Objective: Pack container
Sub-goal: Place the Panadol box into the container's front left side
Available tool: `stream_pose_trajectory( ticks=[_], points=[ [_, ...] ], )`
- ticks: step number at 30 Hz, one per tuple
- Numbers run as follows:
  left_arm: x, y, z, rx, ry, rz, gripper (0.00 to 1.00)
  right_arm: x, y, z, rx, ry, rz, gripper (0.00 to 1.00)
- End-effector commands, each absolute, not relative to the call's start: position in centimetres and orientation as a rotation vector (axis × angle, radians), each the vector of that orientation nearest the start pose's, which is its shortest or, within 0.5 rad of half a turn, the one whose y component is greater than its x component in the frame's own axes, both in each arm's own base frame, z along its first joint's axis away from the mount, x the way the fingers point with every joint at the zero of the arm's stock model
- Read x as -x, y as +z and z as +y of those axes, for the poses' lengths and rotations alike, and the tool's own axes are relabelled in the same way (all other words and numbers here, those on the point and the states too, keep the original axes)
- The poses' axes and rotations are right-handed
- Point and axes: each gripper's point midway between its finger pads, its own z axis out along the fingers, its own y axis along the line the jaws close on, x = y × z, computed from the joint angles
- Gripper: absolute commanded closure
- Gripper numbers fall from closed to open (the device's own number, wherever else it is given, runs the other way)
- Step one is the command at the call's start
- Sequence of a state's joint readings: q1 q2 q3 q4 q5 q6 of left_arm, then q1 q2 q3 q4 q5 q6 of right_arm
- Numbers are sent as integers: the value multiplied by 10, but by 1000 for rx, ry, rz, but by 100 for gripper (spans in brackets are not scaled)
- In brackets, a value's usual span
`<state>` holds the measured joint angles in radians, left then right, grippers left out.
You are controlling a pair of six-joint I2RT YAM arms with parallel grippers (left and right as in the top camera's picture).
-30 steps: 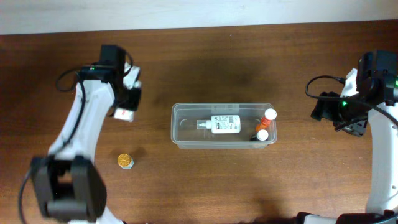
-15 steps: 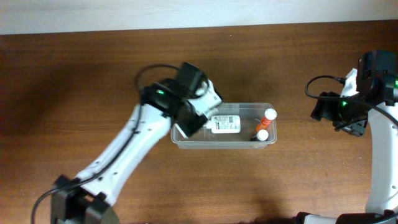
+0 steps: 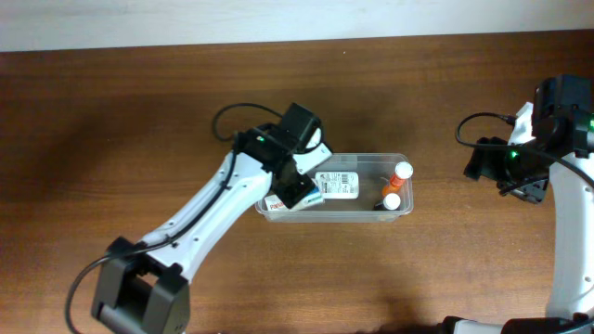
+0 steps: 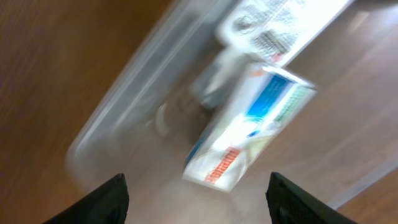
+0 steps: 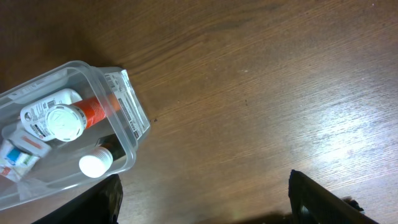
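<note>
Left wrist view motion-blurred: print on small box (image 4: 249, 134) unreadable. Overhead, left arm (image 3: 278, 162) covers left end of container (image 3: 371, 156) (box partly hidden). Bottom edge crops right fingers (image 5: 311, 199).

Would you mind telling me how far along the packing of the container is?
Done: a white bottle and two white-capped bottles lie in the container. In hand: the left gripper, open, hangs over a small box inside the container's left end. Left: probably withdrawing that arm; it hides some table, so more items may wait.
</note>
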<state>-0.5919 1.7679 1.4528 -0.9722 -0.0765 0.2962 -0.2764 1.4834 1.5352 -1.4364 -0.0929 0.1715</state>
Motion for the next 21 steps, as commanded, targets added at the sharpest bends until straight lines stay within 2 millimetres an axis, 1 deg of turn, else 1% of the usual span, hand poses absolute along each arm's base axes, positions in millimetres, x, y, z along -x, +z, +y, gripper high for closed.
stream_pose_trajectory(
  ticks=[1,3,4,5,6,8,9,10,12,14,15,18,21],
  points=[
    [-352,183,-166,-780,91,2567,28,-279,209,-63,-631,125,2875,23],
    [-351,201,-139,-563,70,2596,28,-279,209,-63,-630,125,2875,23],
    [-349,206,-126,-457,63,2613,27,-279,209,-63,-630,125,2875,23],
    [-346,211,-110,-333,58,2637,5,-279,209,-63,-630,124,2874,23],
    [-341,214,-91,-202,60,2667,1,-279,209,-63,-630,125,2873,23],
    [-330,213,-61,16,73,2722,1,-279,209,-63,-630,125,2873,23],
    [-323,209,-43,144,86,2758,1,-279,209,-63,-630,125,2873,23],
    [-317,205,-32,226,95,2782,1,-279,209,-63,-630,125,2873,23],
    [-304,190,-7,419,116,2831,1,-279,209,-63,-630,125,2872,23],
    [-295,173,6,536,105,2869,1,-279,209,-63,-630,125,2873,23],
    [-291,163,8,572,82,2888,0,-279,209,-63,-630,125,2873,23],
    [-282,131,8,641,-20,2932,1,-279,209,-63,-630,126,2873,23],
    [-270,100,10,665,-12,2971,1,-279,209,-63,-630,126,2873,23]
  ],
)
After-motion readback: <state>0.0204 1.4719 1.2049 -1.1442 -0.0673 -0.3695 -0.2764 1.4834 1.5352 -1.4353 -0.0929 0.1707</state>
